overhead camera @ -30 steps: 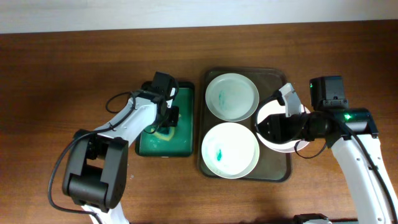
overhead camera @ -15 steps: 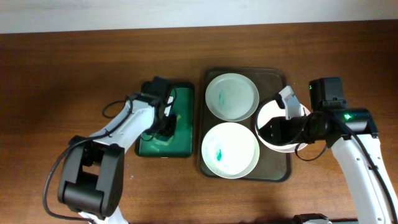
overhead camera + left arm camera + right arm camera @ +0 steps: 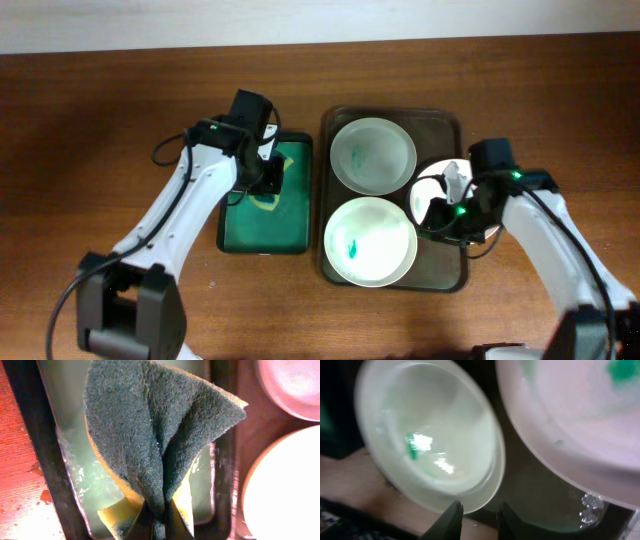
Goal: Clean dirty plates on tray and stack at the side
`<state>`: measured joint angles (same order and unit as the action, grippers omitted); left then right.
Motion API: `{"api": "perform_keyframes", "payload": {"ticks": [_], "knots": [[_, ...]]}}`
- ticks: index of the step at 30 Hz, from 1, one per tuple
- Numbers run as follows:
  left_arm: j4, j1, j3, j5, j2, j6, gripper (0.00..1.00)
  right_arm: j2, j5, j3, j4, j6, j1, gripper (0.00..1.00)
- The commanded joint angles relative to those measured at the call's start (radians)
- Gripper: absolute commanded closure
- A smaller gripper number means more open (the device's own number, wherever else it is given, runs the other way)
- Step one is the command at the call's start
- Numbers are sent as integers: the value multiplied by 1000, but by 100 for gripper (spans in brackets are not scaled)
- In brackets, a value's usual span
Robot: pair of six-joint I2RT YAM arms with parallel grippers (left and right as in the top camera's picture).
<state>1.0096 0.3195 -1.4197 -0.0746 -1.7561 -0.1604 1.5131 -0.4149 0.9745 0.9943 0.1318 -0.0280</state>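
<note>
Status: all three round white shallow plates (image 3: 373, 154) sat on the dark grey-brown rectangular tray (image 3: 440, 125), none stacked aside. Near plate (image 3: 385, 235) showed a teal smear (image 3: 352, 247), so cleaning looked barely begun. Left gripper (image 3: 266, 176) pinched a folded yellow sponge with dark green scouring face (image 3: 160, 435) above the green rectangular container (image 3: 258, 228). Right gripper (image 3: 479, 516) was at the right-hand plate (image 3: 428, 186), jaws slightly apart; couldn't tell if gripping.

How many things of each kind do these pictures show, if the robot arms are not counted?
white plates: 3
dark tray: 1
green container: 1
sponge: 1
Total: 6
</note>
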Motion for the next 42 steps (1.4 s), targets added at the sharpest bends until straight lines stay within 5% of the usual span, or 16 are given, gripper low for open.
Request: {"api": "perform_keyframes", "payload": {"ticks": [1,5,9,18,26,31,36,40,42], "knots": [[10,0,-24,-45,57,-11,100,128,146,-10,-15,27,-74,75],[31,0,-24,-51,57,-10,100,227,209,-10,-96,90,-118,76],[12,1,-24,-178,57,-11,100,231,210,-35,-208,140,-135,92],[-85,159,-19,-222,19,-301,100,231,201,-45,-251,276,-135,96],[-149,384,-19,-222,-268,-502,100,231,179,-45,-251,297,-135,96],[-154,397,-22,-135,-409,-498,100,231,172,-45,-251,297,-135,96],[17,383,-87,327,-398,-498,100,231,172,-45,-251,305,-135,96],[-12,385,-87,258,-398,-482,100,231,172,-45,-251,305,-135,96],[-82,385,-87,71,-398,-388,100,231,172,-45,-251,305,-135,96]]}}
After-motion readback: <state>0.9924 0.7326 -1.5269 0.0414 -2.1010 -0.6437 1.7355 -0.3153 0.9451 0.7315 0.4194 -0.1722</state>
